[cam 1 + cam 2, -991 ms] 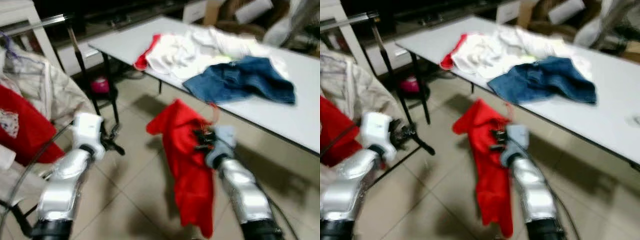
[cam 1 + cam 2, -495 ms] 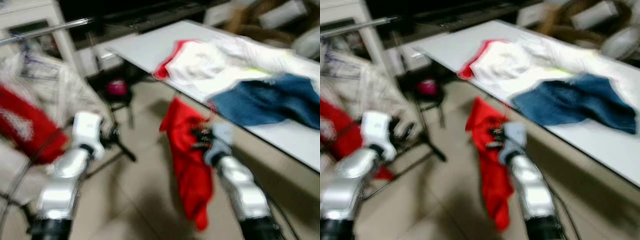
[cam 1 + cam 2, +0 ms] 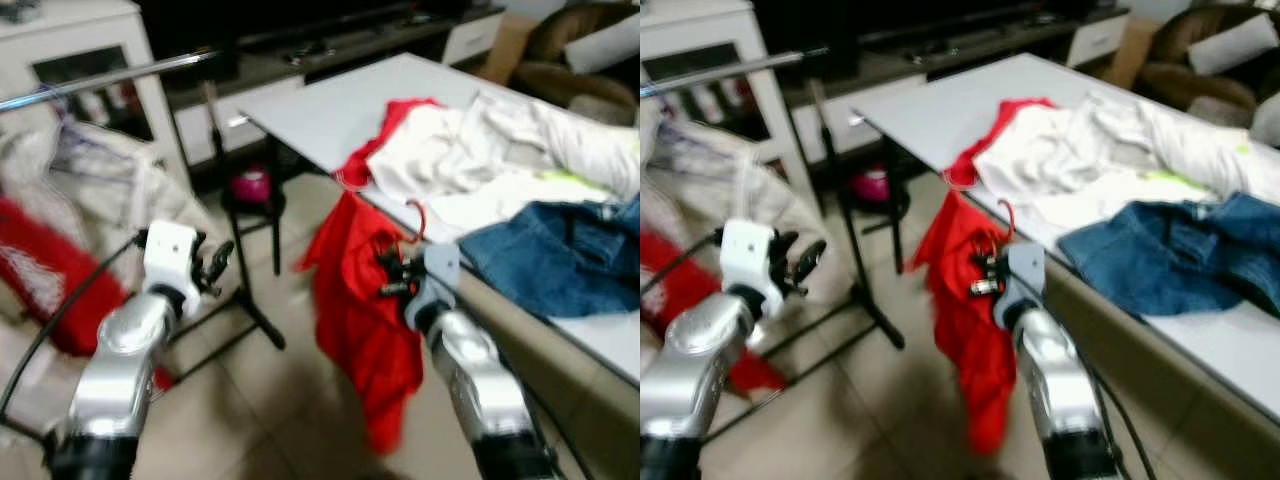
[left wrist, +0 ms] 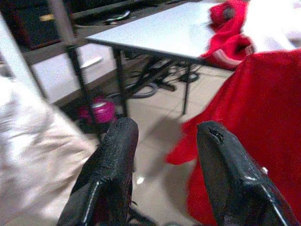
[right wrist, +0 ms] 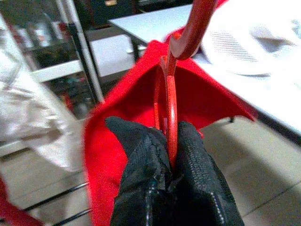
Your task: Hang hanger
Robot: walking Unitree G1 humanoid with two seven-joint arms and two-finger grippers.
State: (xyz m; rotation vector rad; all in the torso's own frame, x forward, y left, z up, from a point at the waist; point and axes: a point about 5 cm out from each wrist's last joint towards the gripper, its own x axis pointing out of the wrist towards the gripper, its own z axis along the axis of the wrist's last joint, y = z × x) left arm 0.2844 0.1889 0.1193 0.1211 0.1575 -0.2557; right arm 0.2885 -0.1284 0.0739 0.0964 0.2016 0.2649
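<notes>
1. Far left there's a clothes rail, a thin shiny metal bar, with a pale quilted-looking coat and something red already hanging under it. Blurry, so no finer detail.
2. Left gripper is empty, with its fingers spread apart. It hangs in the air near the coat, above the tile floor. The finger pads look rough and rubbery.
3. Middle: the hanger is thin red plastic with a curved hook on top, and a red shirt is draped over it. It's held up just beside the table edge, and the shirt hangs free toward the floor.
4. Right gripper is pinched tight on the hanger's neck, right under the hook.
5. My guess on handling: light overall, stiff hanger, floppy cloth that'll swing and could slide off a slick shoulder. The neck seems the right spot, as it leaves the hook free for the rail.
6. Right: white table with a soft pile of white clothes and jeans.
</notes>
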